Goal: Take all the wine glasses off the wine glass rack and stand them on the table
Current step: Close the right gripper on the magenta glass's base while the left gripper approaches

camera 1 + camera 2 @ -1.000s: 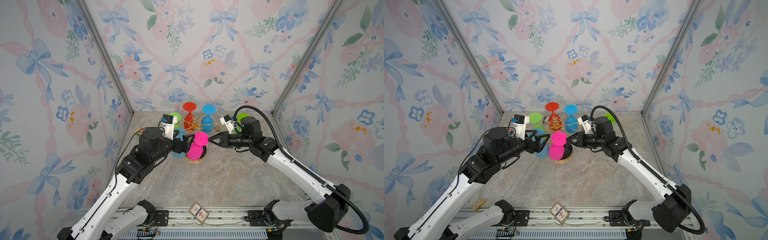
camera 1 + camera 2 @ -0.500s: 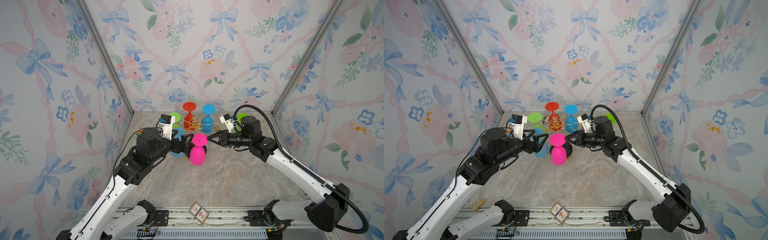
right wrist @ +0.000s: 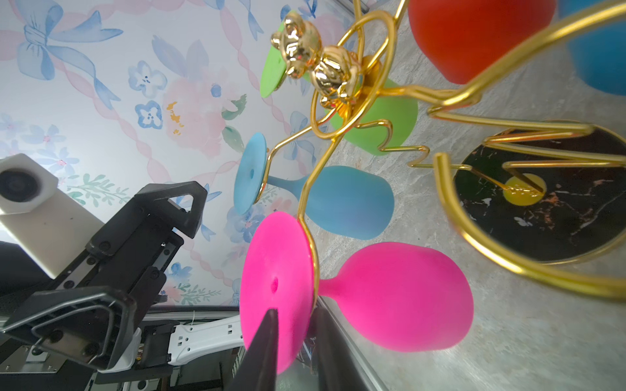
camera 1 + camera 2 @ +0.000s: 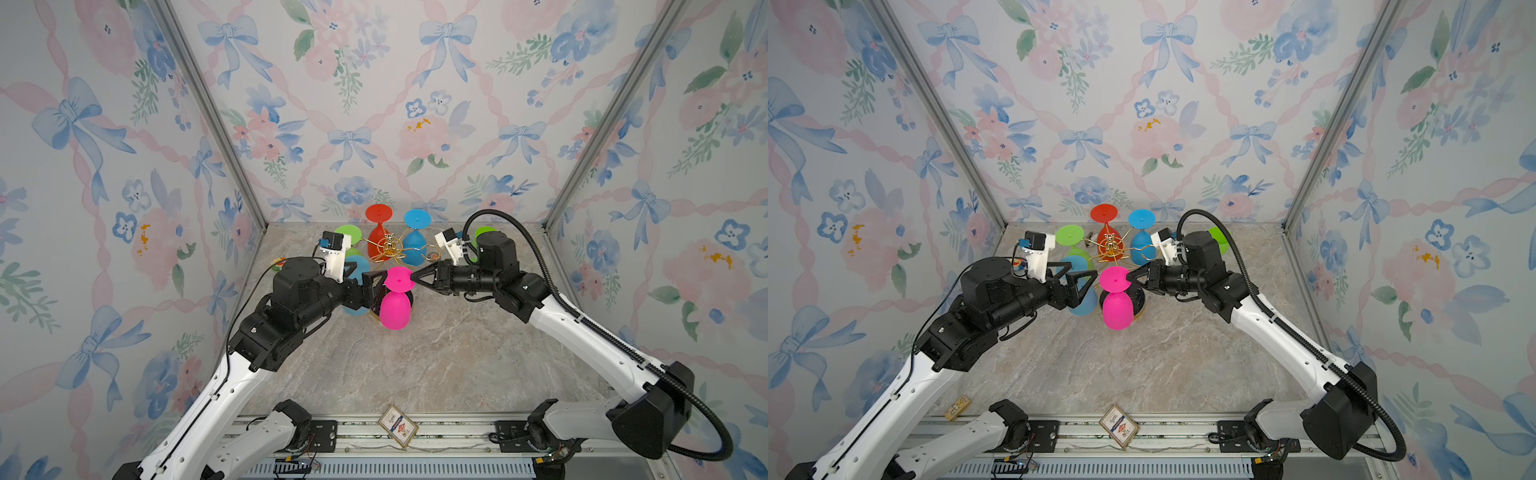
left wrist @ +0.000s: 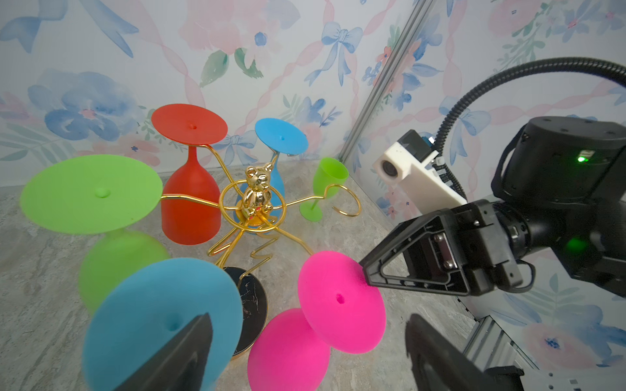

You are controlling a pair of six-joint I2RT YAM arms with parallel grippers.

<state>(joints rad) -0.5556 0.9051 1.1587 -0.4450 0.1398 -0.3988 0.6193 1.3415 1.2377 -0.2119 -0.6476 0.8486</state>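
A pink wine glass (image 4: 395,307) (image 4: 1118,307) hangs upside down from the front arm of the gold wine glass rack (image 4: 388,247) (image 4: 1111,247). In the right wrist view the arm's wire loop still curls round the glass's stem under its foot (image 3: 274,270). My right gripper (image 4: 412,276) (image 3: 294,309) is still part open around the rim of that foot, one finger at each face. My left gripper (image 4: 380,289) (image 5: 306,318) stands open just left of the glass, touching nothing. The rack's black base (image 5: 252,304) sits behind the pink bowl (image 5: 288,348).
Red (image 4: 379,237), blue (image 4: 415,245), green (image 4: 348,235) and teal (image 5: 162,321) glasses hang on other rack arms. A green glass (image 5: 325,189) stands upright at the back right. A card (image 4: 397,426) lies at the front edge. Walls close in on three sides.
The pink glass's bowl has swung from a tilt to hang more straight down. My right jaws have narrowed a little around its foot. Both arms have hardly moved.
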